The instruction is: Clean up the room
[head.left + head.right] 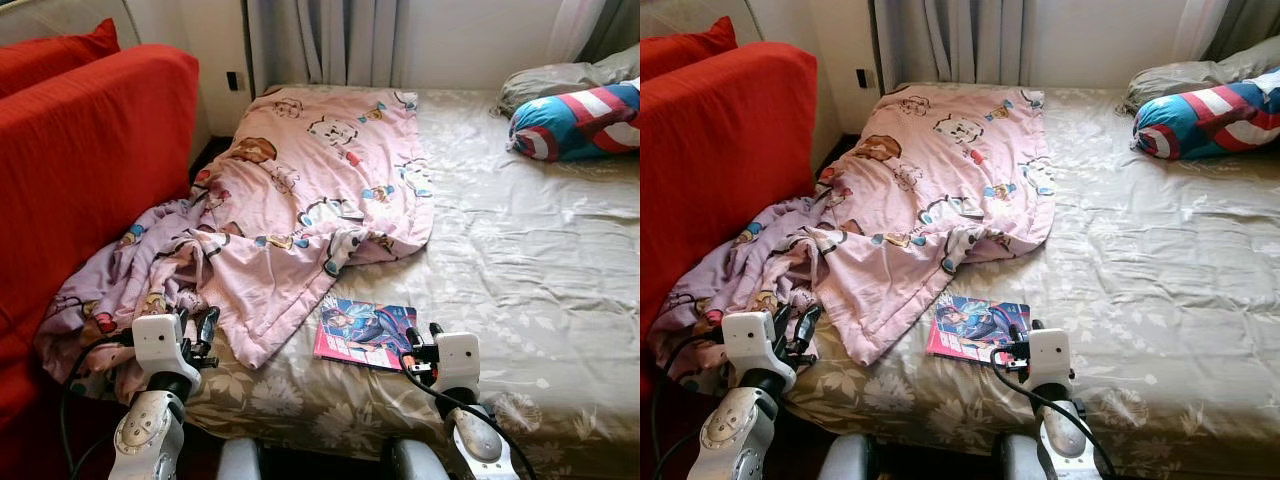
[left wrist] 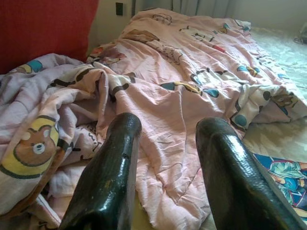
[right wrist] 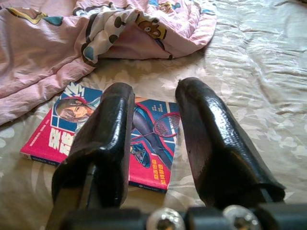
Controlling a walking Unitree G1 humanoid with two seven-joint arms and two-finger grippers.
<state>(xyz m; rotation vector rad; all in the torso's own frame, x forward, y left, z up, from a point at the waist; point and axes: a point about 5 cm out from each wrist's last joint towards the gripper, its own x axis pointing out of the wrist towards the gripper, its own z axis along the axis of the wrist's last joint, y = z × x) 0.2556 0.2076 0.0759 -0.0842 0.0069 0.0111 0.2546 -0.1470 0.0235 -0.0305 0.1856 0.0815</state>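
A red sofa (image 1: pixel 90 170) is standing at the far left, pressed against the bed's side. The left claw (image 1: pixel 198 330) is hovering just above the crumpled edge of a pink cartoon-print blanket (image 1: pixel 300 190), its two black fingers (image 2: pixel 112 167) spread apart with nothing between them. The blanket is lying rumpled across the left half of the bed (image 1: pixel 540 270), one end spilling off the mattress toward the sofa, the other reaching up to the grey curtains (image 1: pixel 325 40) at the head. Just right of the blanket's lower corner, a comic book (image 1: pixel 365 332) with a pink-edged cover is lying flat on the floral olive sheet, near the bed's front edge. The right claw (image 1: pixel 421 338) is hanging just beside the book's right edge, fingers spread and empty, pointing over the cover. At the far right, a red, white and blue shield-print pillow (image 1: pixel 578 122) is resting against a grey pillow (image 1: pixel 560 78).
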